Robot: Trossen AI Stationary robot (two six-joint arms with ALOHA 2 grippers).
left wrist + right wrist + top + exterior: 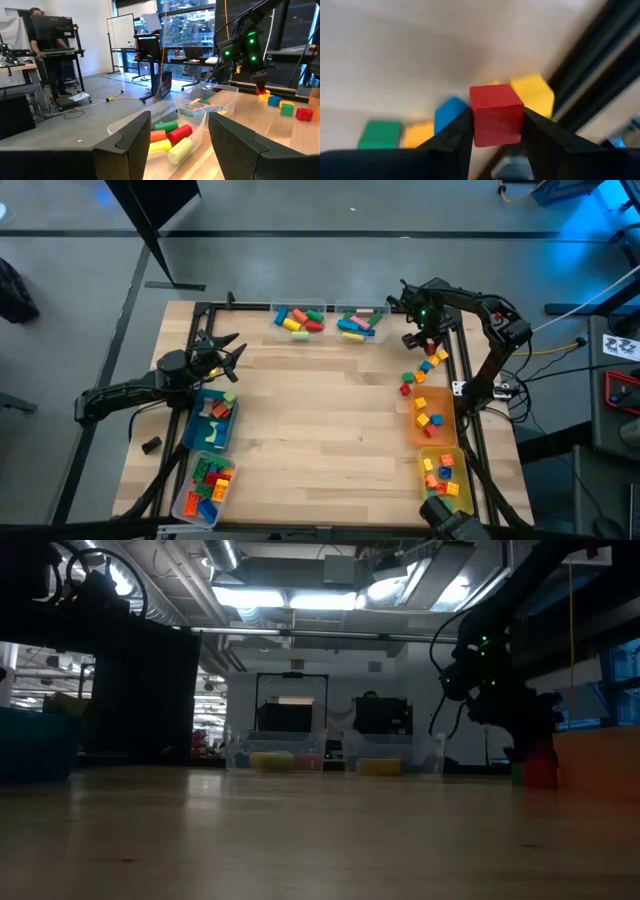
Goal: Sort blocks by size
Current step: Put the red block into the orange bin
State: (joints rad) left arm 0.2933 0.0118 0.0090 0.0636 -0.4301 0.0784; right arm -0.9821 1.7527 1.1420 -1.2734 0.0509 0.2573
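Red block (496,114) clamped in right gripper (495,125), left gripper (180,145) idle

The right arm reaches in from the table's three o'clock edge, its elbow folded high, its forearm running toward nine o'clock and its wrist bent down, green indicator lights glowing on it. The right gripper (413,339) hangs at about two o'clock on the table, its two dark fingers (451,135) clamped on either side of a red cube (496,114). The left arm stretches along the nine o'clock side, low and nearly level. The left gripper (222,356) points toward three o'clock, its fingers (131,136) spread wide apart with nothing between them.
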